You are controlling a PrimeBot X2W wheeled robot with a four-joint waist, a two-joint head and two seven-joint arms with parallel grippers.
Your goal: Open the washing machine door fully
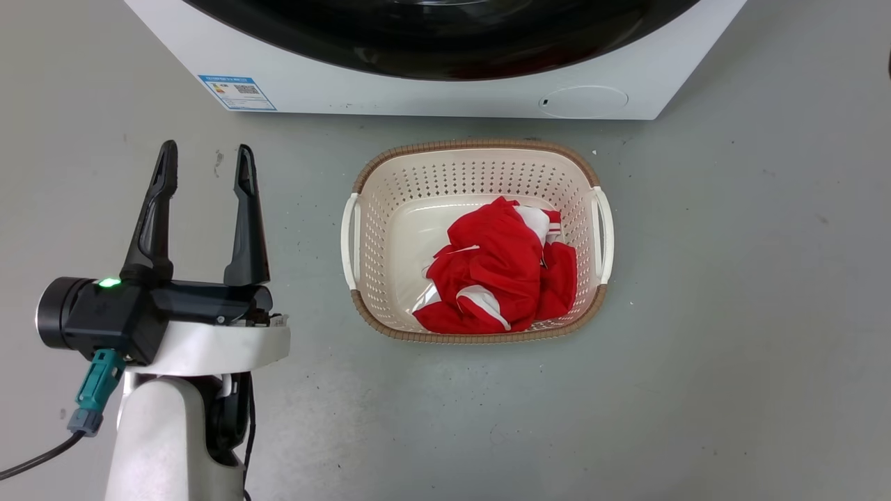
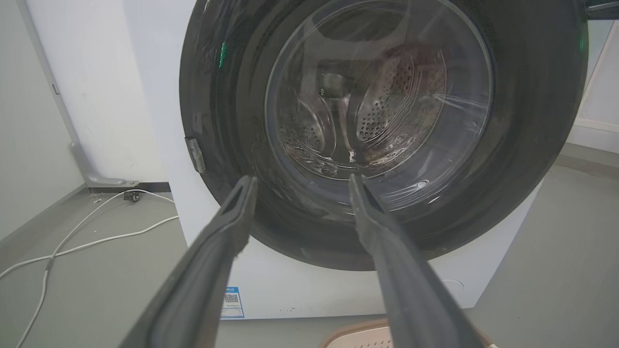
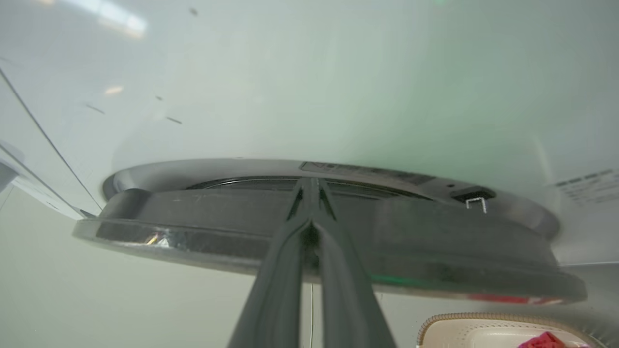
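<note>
Evidently your right gripper, fingers pressed together (nothing held), hooks behind the washing machine door to pry; left gripper gapes empty.

A blue-and-white sticker sits on the white front of the washing machine, at its lower left corner, near the floor. It carries a QR code on its right half, a small coloured chart on its left half and a line of print along its blue top band; all the print is too small to read. In the right wrist view a dark strip label lies on the grey ring just behind the washing machine door, its pale lettering blurred past reading. Toward that view's right edge, several lines of small grey print stand on the white panel, also illegible. No brand name or number can be made out.
</note>
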